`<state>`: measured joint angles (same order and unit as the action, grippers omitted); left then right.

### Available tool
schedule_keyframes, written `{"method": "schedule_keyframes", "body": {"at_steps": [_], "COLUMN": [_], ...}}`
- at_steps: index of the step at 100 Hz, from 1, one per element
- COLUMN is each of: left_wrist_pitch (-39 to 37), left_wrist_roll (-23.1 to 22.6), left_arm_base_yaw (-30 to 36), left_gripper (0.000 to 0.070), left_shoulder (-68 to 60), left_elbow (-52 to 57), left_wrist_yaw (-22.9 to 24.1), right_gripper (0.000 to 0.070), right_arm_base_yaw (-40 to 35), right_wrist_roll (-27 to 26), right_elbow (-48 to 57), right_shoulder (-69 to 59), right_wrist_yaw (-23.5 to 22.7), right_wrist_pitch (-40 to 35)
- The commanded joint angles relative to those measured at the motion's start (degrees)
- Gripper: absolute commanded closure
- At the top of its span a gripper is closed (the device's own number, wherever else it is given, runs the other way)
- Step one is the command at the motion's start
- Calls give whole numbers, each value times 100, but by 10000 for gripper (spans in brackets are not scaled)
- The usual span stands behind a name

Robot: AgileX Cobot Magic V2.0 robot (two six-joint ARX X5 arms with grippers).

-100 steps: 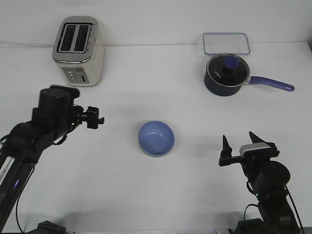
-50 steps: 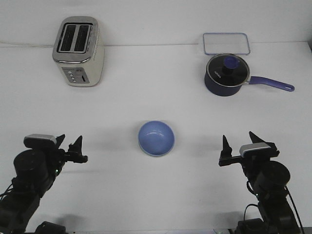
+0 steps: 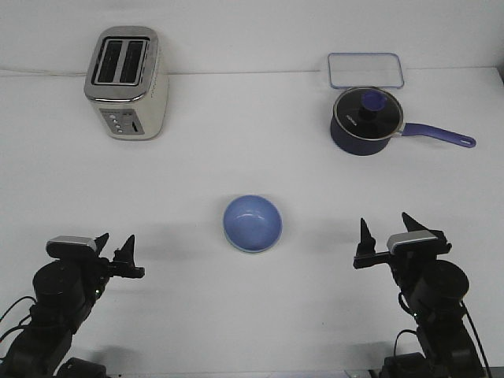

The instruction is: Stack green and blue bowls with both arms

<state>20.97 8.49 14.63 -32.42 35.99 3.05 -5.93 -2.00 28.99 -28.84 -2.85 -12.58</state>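
While the light blue round bowl (image 3: pixel 252 221) sits in the middle of the white table (image 3: pixel 236 157), it rests inside the pale green round bowl (image 3: pixel 250 250). Only a thin green edge peeks out under the blue one at the near side. The two bowls are stacked, and nothing else touches them.

Down at the near left corner is the black left arm. Its pointy left gripper (image 3: pixel 116 246) is well apart from the bowls. The two black tips stand a little way from each other, so the jaws are spread apart and they hold nothing.

Down at the near right corner is the black right arm, with a silver-grey block on top. Its pointy right gripper (image 3: pixel 388 229) is also well apart from the bowls. Its two tips stick up with a wide gap between them, so it is spread wide and holds nothing.

The bowls lie between the two grippers, a bit farther back on the table.

At the far left stands a cream and silver toaster (image 3: pixel 127 83) with two slots on top. At the far right sits a dark blue saucepan (image 3: pixel 365 122) with a glass lid, a round blue knob and a long blue handle that points to the right. Just behind the pan lies a clear flat tray with a blue rim (image 3: pixel 366 70).
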Motion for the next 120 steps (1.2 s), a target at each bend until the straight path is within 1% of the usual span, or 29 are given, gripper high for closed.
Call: {"method": "schedule_keyframes", "body": {"at_steps": [1, 2, 3, 7, 10, 11, 12, 15, 16, 96, 99, 104, 108, 111, 120], "left_wrist_pitch": [-52, -52, -52, -52, -55, -55, -55, -57, -55, -57, -44, -52, -74, -122, -319], "left_wrist_roll": [20, 20, 20, 20, 20, 20, 20, 20, 20, 15, -179, -809, -1187, -1279, -1279], "left_arm_base_yaw": [0, 0, 0, 0, 0, 0, 0, 0, 0, 0, 0, -7, -11, -11, -11], "left_gripper": [522, 549, 580, 694, 696, 689, 691, 691, 691, 689, 689, 689, 688, 688, 688], "left_shoulder": [-9, -9, -9, -9, -9, -9, -9, -11, -11, -7, -4, -4, 9, 17, 46], "left_elbow": [68, 68, 68, 68, 68, 68, 68, 68, 68, 70, 70, 70, 70, 70, 70], "left_wrist_yaw": [24, 24, 24, 24, 24, 24, 24, 24, 24, 22, 39, 166, 229, 258, 264], "right_gripper": [317, 356, 371, 478, 561, 600, 613, 689, 697, 700, 700, 700, 700, 700, 700], "right_arm_base_yaw": [-9, -9, -9, -9, -9, -9, -9, -9, -9, -9, -9, -9, -9, -9, -9], "right_wrist_roll": [-79, -79, -79, -79, -79, -79, -79, -79, -79, -79, -79, -79, -79, -79, -79], "right_elbow": [66, 66, 66, 66, 66, 66, 66, 66, 66, 66, 66, 66, 66, 66, 66], "right_shoulder": [-7, -7, -7, -7, -7, -7, -7, -7, -7, -7, -7, -7, -7, -7, -7], "right_wrist_yaw": [9, 9, 9, 9, 9, 9, 9, 9, 9, 7, 7, 7, 7, 7, 7], "right_wrist_pitch": [59, 57, 59, 59, 57, 59, 59, 59, 57, 59, 59, 59, 59, 59, 59]}}
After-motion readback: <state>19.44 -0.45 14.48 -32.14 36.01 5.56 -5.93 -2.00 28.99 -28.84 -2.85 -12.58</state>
